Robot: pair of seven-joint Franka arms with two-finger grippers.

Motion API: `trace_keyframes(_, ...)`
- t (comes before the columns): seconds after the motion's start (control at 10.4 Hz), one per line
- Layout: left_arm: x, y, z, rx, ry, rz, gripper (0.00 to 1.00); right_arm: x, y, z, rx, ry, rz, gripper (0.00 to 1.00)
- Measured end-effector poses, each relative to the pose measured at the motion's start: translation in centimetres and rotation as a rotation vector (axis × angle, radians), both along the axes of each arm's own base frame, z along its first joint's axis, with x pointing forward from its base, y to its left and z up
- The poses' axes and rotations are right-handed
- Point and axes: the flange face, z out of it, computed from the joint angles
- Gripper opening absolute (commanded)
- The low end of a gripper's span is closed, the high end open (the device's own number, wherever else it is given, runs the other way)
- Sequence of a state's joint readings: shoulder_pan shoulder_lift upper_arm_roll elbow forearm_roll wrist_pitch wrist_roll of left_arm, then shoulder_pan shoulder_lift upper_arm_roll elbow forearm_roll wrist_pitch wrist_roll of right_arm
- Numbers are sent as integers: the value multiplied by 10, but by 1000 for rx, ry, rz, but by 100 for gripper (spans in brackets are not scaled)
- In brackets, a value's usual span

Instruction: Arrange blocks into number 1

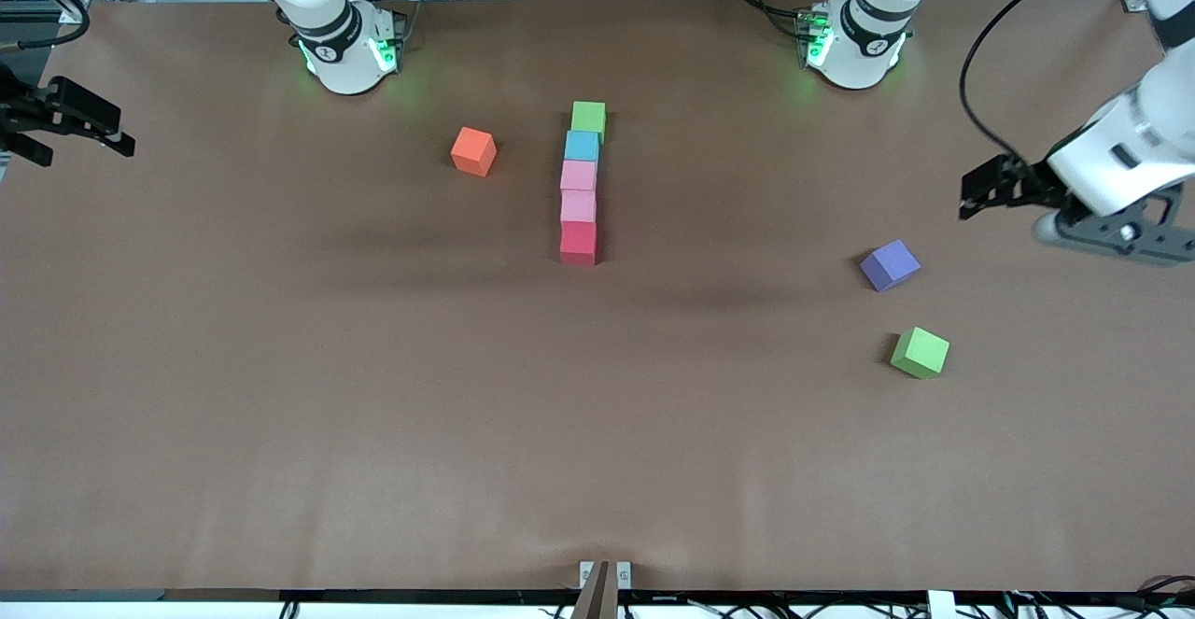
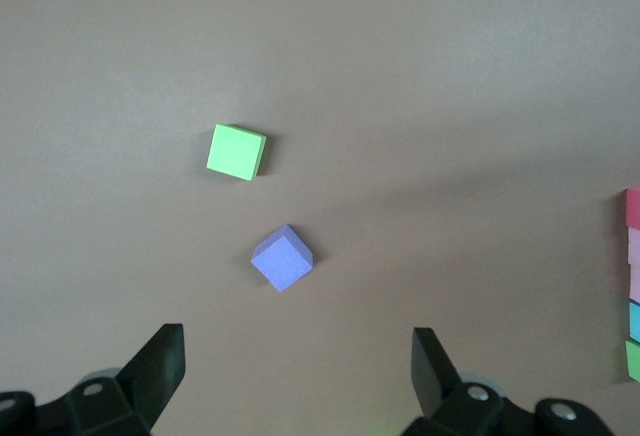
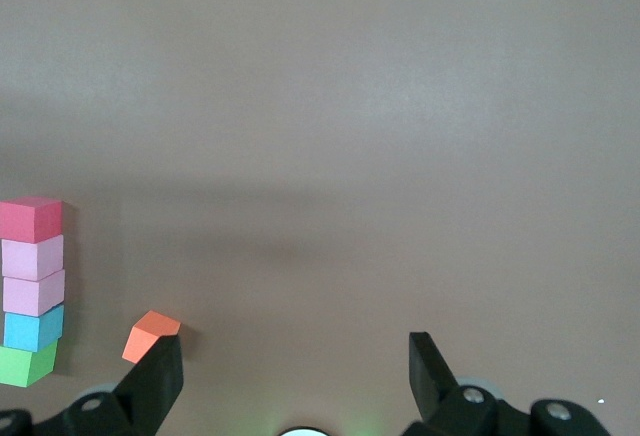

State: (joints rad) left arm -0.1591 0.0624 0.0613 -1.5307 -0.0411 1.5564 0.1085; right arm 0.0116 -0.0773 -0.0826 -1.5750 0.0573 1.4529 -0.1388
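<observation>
Nearest lay a loose green block [image 1: 920, 352], a purple block [image 1: 890, 264] just farther. Five-block column [image 1: 581, 194] stood mid-table, touching, orange block [image 1: 473, 151] beside. Left gripper [image 1: 976, 195] and right gripper [image 1: 112, 133], partly cut off, hung open, empty.

Block line [image 1: 580, 191] stands mid-table.

Five small matte foam cubes lie in a straight touching line at mid-bench. From the robots' bases toward the front camera they run: green cube [image 1: 588, 119], set slightly off line, light blue cube [image 1: 582, 146], two pink cubes [image 1: 579, 175] [image 1: 578, 206], and red cube [image 1: 578, 243].
</observation>
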Motion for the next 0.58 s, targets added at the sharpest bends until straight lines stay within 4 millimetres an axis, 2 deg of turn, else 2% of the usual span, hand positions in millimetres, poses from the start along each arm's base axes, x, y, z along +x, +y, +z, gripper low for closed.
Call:
trace_keyframes(0.19,-7,13,10,-3,-9,-22,100,0,-2,0,0,0,-3,100)
trace_keyframes(0.58,-9,25,13,-3,-11,-11,100,0,-2,0,0,0,-3,100)
